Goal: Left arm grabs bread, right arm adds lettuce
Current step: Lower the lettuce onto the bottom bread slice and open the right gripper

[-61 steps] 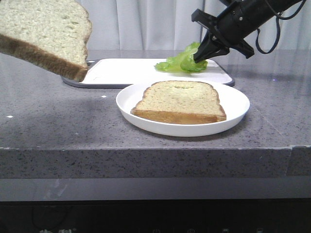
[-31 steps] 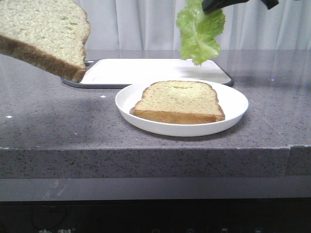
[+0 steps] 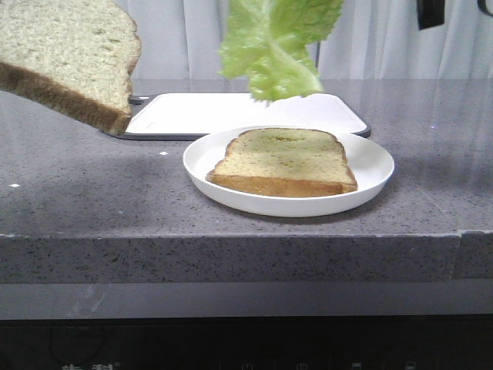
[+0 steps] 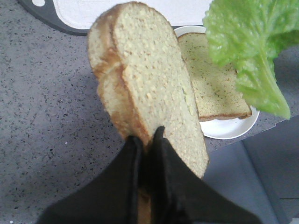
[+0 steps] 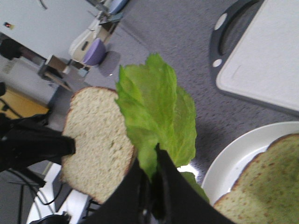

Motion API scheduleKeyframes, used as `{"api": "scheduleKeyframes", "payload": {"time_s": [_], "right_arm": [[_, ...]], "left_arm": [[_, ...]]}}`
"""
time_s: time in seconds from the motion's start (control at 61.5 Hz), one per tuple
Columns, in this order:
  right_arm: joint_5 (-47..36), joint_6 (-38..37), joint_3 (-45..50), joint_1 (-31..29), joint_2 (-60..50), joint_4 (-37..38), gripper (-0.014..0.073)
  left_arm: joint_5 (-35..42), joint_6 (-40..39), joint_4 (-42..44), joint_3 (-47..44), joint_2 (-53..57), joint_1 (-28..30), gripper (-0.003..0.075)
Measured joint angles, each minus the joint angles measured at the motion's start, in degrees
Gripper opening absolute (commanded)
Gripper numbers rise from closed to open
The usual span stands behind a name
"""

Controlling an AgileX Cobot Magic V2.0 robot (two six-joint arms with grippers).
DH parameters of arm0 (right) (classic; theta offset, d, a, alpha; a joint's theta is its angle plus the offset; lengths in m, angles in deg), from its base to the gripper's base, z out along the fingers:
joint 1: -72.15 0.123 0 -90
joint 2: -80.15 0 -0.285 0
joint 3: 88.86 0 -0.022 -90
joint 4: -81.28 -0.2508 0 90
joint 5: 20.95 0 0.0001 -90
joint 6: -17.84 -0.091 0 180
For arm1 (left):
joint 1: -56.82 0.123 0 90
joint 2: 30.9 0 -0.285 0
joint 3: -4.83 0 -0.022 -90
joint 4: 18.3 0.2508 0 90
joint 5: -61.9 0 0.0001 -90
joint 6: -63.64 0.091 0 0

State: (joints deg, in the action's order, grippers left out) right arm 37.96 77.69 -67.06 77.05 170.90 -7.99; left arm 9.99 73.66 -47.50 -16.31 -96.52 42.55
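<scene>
At the upper left of the front view the bread [image 3: 65,58] hangs tilted in the air, well clear of the tabletop [image 3: 92,193]. The left wrist view shows the left hand [image 4: 145,140] pinched narrow on the slice's lower crust, so the grab looks done.

In the upper middle of the front view the lettuce [image 3: 273,42] dangles above the back of the plate [image 3: 370,166], clear of everything below. The right wrist view shows the right hand [image 5: 150,165] closed tight on the leaf near its rib.

In the middle sits the white plate with a thinner slice [image 3: 286,160] lying flat on it, nothing on top yet. Behind it lies a white board [image 3: 231,114], bare where it shows.

As I judge it, both pickups are finished and only the placing is left. The leaf still has to be lowered onto a slice and let go, whether the held one or the plated one I cannot tell.
</scene>
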Motion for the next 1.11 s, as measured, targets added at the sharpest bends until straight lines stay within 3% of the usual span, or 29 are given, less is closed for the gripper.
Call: {"api": "scheduleKeyframes", "payload": {"time_s": [0.244, 0.618, 0.781, 0.846, 1.025, 1.106], "right_arm": [[1.82, 3.26, 6.15, 0.0, 0.36, -3.65, -0.0066], [5.26, 3.97, 6.49, 0.0, 9.16, -9.33, -0.0066], [-1.89, 3.97, 6.49, -0.11, 11.21, -8.49, -0.0052], [-5.02, 3.97, 6.49, -0.47, 11.29, -7.09, 0.0006], [-7.29, 3.97, 6.49, -0.96, 11.42, -4.68, 0.0349], [-7.29, 4.02, 6.49, -1.19, 11.42, -3.3, 0.0454]], "left_arm": [[0.1, 0.0, 0.0, 0.0, 0.0, 0.0, -0.002], [0.2, 0.0, 0.0, 0.0, 0.0, 0.0, -0.002], [0.31, 0.0, 0.0, 0.0, 0.0, 0.0, -0.002], [0.31, 0.0, 0.0, 0.0, 0.0, 0.0, -0.002], [0.41, 0.0, 0.0, 0.0, 0.0, 0.0, -0.002], [0.52, 0.0, 0.0, 0.0, 0.0, 0.0, -0.002]]}}
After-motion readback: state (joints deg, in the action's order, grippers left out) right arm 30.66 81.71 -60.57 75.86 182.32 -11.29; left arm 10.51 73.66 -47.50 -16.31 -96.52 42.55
